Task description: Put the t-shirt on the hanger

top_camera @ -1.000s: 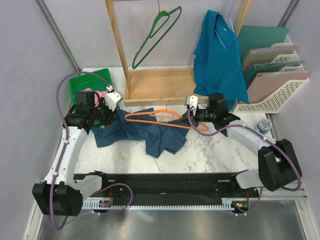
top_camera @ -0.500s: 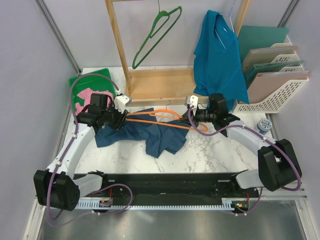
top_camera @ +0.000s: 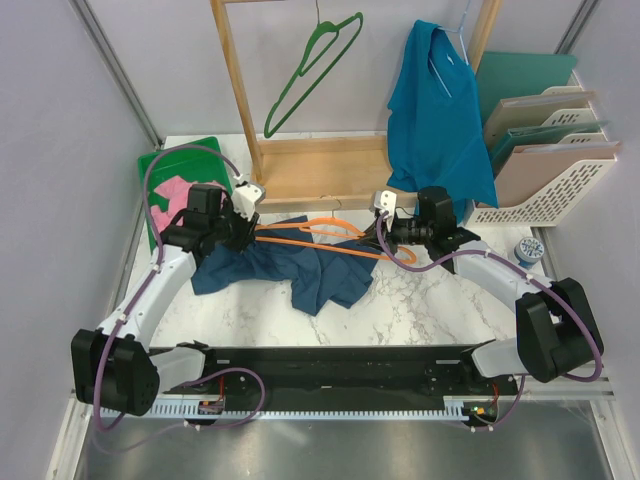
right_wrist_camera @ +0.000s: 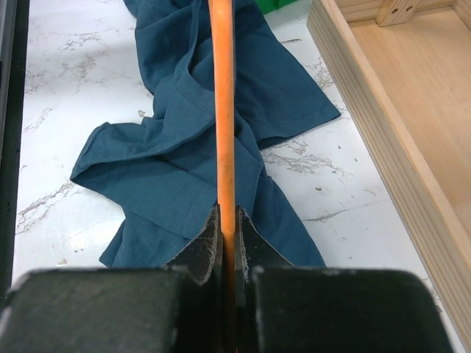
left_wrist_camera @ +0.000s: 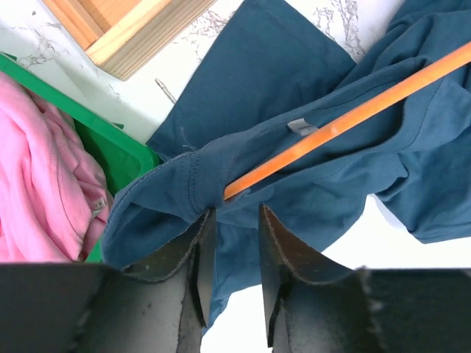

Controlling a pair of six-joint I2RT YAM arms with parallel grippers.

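The dark navy t-shirt lies crumpled on the marble table, between the two arms. The orange hanger lies across its top, and one end of it runs into the shirt's neck opening. My right gripper is shut on the hanger's bar, with the shirt spread below and beyond it. My left gripper is open at the shirt's collar, just short of the hanger's buried end. Its left fingertip touches the folded cloth, and nothing is pinched between the fingers.
A green bin holding a pink garment stands at the far left, close to my left gripper. The wooden rack's base lies just behind the shirt. A green hanger and a teal shirt hang above. File racks stand far right.
My left gripper has moved right from beside the green bin to the shirt's collar at the hanger's left end. The right gripper and the hanger have stayed put.
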